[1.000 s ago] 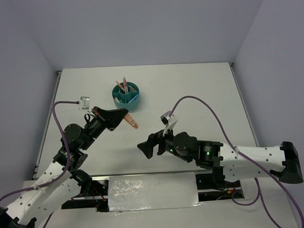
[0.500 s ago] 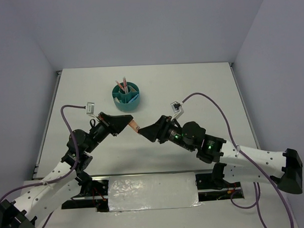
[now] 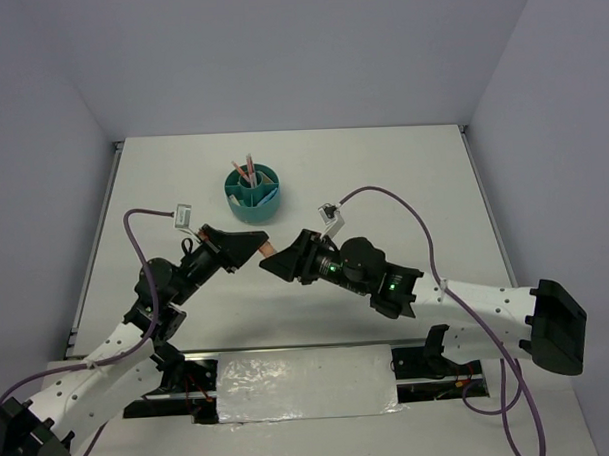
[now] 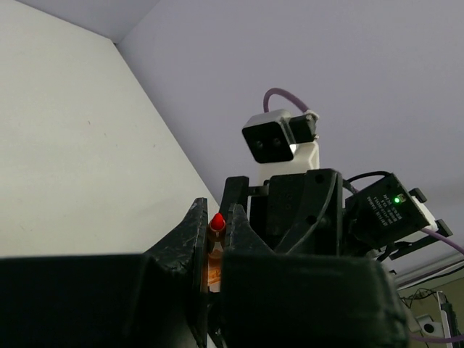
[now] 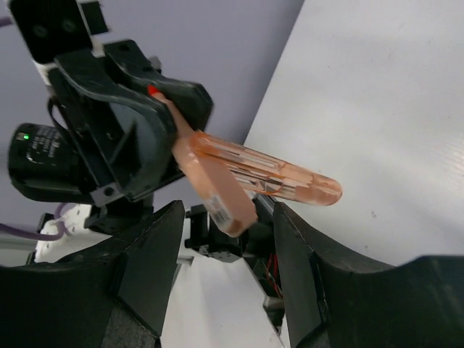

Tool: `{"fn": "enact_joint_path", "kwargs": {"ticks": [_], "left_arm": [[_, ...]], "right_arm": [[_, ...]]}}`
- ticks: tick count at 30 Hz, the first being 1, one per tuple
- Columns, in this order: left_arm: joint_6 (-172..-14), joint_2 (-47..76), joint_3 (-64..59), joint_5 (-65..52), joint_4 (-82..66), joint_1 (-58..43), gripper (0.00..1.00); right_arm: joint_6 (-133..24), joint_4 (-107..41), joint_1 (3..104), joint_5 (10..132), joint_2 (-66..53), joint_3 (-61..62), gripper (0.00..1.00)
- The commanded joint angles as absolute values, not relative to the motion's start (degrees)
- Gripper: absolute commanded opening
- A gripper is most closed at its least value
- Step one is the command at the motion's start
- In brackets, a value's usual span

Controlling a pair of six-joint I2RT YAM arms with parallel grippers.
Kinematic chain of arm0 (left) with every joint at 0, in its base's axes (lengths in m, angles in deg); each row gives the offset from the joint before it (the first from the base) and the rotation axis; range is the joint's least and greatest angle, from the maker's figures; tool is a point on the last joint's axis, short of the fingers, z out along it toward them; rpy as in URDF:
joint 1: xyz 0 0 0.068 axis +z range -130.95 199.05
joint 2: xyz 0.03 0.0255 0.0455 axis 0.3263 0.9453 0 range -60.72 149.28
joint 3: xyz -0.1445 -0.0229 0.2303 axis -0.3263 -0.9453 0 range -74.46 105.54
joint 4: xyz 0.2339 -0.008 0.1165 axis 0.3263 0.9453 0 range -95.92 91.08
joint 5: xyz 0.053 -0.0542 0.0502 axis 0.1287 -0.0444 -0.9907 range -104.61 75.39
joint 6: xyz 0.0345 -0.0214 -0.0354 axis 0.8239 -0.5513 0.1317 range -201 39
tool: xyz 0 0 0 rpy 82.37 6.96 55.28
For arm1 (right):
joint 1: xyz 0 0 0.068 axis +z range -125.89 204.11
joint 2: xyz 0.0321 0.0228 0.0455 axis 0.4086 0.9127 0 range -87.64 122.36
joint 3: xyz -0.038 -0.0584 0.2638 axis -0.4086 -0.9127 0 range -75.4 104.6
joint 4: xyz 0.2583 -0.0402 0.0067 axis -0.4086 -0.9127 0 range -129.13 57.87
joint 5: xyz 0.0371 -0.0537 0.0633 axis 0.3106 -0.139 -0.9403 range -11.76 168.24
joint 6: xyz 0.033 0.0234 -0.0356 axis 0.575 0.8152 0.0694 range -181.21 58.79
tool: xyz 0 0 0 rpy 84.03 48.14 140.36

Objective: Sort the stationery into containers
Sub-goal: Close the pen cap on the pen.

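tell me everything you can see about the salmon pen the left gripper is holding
The salmon pen is slim and looks like translucent orange-pink plastic, with a small red tip at one end, a rounded other end and a flat clip along its side. It is held in the air above the table, clamped near its red end in the left gripper. Its free end reaches between the spread fingers of the right gripper, which do not appear to touch it.

Your arms meet tip to tip, both raised.
Your left arm (image 3: 118, 340) reaches right, left gripper (image 3: 253, 242) clamped on a salmon pen (image 3: 268, 249). Your right arm (image 3: 467, 300) stretches left, right gripper (image 3: 279, 266) spread, fingers (image 5: 148, 272) flanking the pen.
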State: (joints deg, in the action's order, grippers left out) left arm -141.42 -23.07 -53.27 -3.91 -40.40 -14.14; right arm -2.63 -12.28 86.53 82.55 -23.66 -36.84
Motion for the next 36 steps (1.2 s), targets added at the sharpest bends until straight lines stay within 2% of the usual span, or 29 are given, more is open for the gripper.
{"fn": "enact_joint_path", "kwargs": {"ticks": [1, 8, 12, 14, 15, 16, 20, 23, 24, 25, 32, 36], "left_arm": [[-141.6, -23.7, -52.1, -2.7, -41.3, -14.4, 0.00], [-142.4, -20.2, -51.0, 0.5, -40.4, -14.4, 0.00], [-143.1, -18.9, -50.6, 2.8, -40.7, -14.4, 0.00], [-142.8, -18.7, -50.1, 3.3, -39.9, -14.4, 0.00], [-142.6, -18.7, -49.9, 3.4, -39.1, -14.4, 0.00], [-142.3, -18.6, -49.9, 3.8, -38.0, -14.4, 0.00], [-140.9, -18.3, -49.2, 4.5, -35.5, -14.4, 0.01], [-137.7, -19.0, -45.4, 1.7, -26.9, -14.4, 0.52], [-136.1, -19.1, -43.7, 0.6, -23.9, -14.4, 0.89], [-135.7, -19.2, -40.9, -0.8, -19.6, -14.4, 0.99], [-142.6, -19.2, -36.2, -1.5, -8.6, -14.4, 0.99], [-151.5, -20.0, -39.4, 1.7, -10.0, -14.7, 0.99]], "right_arm": [[-3.9, -4.9, 85.5, 83.8, -24.7, -36.2, 0.60], [-5.3, -2.2, 83.6, 73.9, -21.4, -32.7, 0.54], [-4.8, 0.0, 82.9, 74.6, -21.4, -34.6, 0.48], [-4.5, 1.5, 82.4, 74.6, -21.7, -35.5, 0.40], [-4.4, 2.2, 82.2, 74.0, -21.7, -36.0, 0.11], [-4.7, 2.7, 81.9, 74.2, -21.7, -36.3, 0.00], [-8.3, 2.2, 81.9, 74.3, -22.1, -35.9, 0.00], [-10.1, 0.5, 81.9, 74.4, -22.6, -35.8, 0.00], [-10.7, -0.8, 81.8, 74.7, -23.0, -35.5, 0.00], [-12.1, -3.3, 81.9, 75.6, -23.1, -35.1, 0.00], [-20.0, -14.8, 81.4, 78.1, -22.7, -29.3, 0.00], [-24.2, -18.0, 81.2, 78.6, -20.3, -25.7, 0.00]]}}
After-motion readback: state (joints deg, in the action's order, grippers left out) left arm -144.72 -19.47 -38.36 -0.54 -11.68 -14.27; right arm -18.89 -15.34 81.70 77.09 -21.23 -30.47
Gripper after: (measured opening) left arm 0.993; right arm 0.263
